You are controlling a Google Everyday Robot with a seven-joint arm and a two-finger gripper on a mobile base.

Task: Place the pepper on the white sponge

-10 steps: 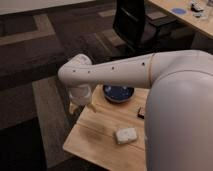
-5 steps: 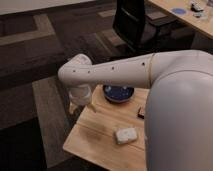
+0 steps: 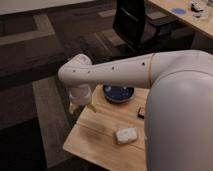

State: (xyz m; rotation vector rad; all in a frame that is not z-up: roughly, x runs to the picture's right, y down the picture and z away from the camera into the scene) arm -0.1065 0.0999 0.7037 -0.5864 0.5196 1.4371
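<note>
The white sponge (image 3: 126,135) lies flat on the light wooden table (image 3: 95,137), near its front middle. My gripper (image 3: 80,98) hangs below the white arm (image 3: 115,72) over the table's far left corner, well to the left of and behind the sponge. The pepper does not show; the gripper's fingers are open, with nothing between them.
A dark blue bowl (image 3: 119,93) stands at the table's back edge, right of the gripper. A small dark block (image 3: 142,113) lies beside my white body (image 3: 180,115), which covers the table's right side. A black office chair (image 3: 135,22) and a desk (image 3: 187,15) stand behind.
</note>
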